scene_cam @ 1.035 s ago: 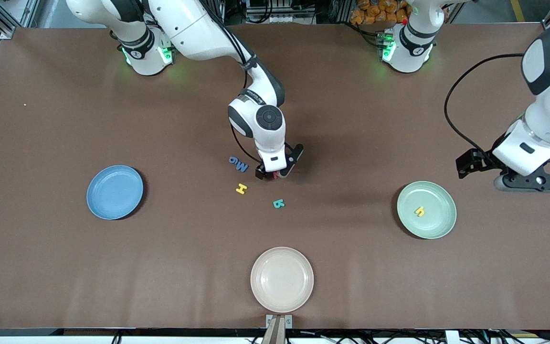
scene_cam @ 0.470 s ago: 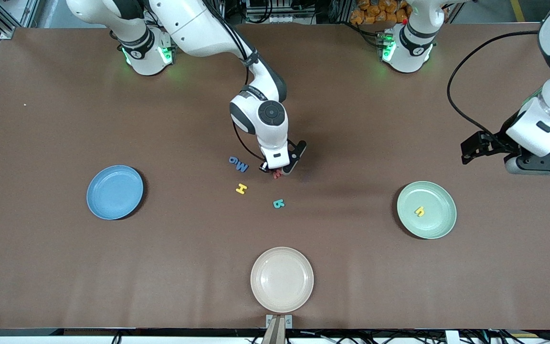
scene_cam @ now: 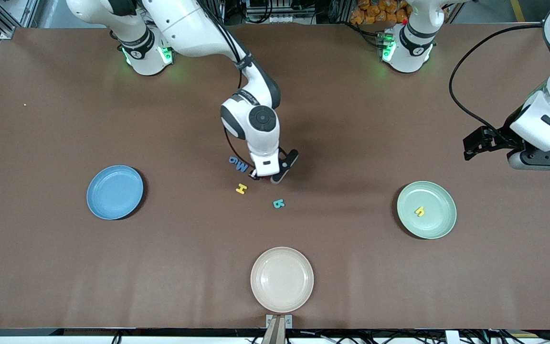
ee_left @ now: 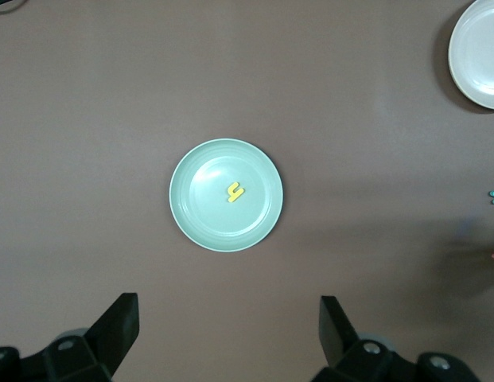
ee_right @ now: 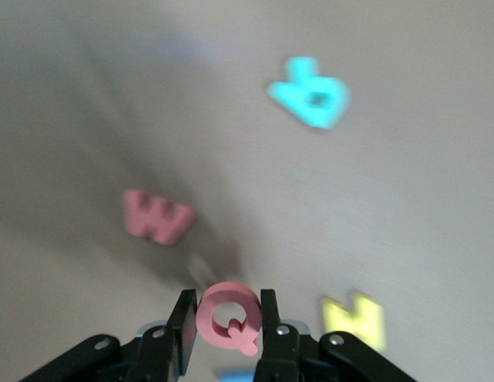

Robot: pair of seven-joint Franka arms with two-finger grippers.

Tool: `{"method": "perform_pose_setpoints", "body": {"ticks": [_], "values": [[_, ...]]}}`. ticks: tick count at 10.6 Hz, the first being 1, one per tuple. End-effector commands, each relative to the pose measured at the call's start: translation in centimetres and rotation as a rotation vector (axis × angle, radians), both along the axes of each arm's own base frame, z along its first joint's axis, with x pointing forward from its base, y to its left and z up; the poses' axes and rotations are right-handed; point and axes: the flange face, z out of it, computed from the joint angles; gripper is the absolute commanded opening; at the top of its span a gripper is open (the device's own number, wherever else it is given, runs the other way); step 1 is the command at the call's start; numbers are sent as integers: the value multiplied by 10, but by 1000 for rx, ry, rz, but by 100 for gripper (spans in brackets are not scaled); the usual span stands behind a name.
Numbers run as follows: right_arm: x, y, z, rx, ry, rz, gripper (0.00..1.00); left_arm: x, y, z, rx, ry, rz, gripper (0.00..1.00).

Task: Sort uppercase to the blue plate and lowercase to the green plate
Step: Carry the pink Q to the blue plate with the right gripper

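Note:
My right gripper (scene_cam: 265,177) is shut on the red Q (ee_right: 227,317) and holds it just above the table, over the cluster of letters. The red w (ee_right: 157,216), teal R (scene_cam: 279,204) and yellow H (scene_cam: 241,188) lie on the table around it. The blue M (scene_cam: 242,166) and blue g (scene_cam: 233,160) lie side by side next to the gripper. The yellow h (scene_cam: 419,210) lies in the green plate (scene_cam: 435,220). The blue plate (scene_cam: 115,192) holds nothing. My left gripper (scene_cam: 542,163) hangs open beside the green plate (ee_left: 200,208). The blue m is out of view.
A cream plate (scene_cam: 281,279) stands at the table's edge nearest the front camera, and it shows in the left wrist view (ee_left: 479,54) too. The teal R (ee_right: 310,102) and yellow H (ee_right: 354,320) also show in the right wrist view.
My right gripper has risen with the red Q and shifted toward the right arm's end, leaving the red w on the table. My left arm has drawn back from the green plate.

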Motion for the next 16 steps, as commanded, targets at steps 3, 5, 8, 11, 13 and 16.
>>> {"method": "perform_pose_setpoints", "body": {"ticks": [3,5,8,11,13,16], "values": [[72,-120,56,-66,33,-214,0,-9,-1,13,-18,7,-7,100],[98,-183,69,-76,66,-318,0,-9,-2,12,-20,8,-6,100],[127,-305,81,-90,164,-362,0,-9,-23,5,-24,21,-37,100],[136,-413,73,-79,246,-333,0,-11,-75,-20,-28,66,-45,100],[128,-465,52,-73,339,-378,0,-16,-130,-48,-27,115,-39,100],[121,-486,40,-45,382,-429,100,-25,-212,-102,-45,162,-161,100]]}}
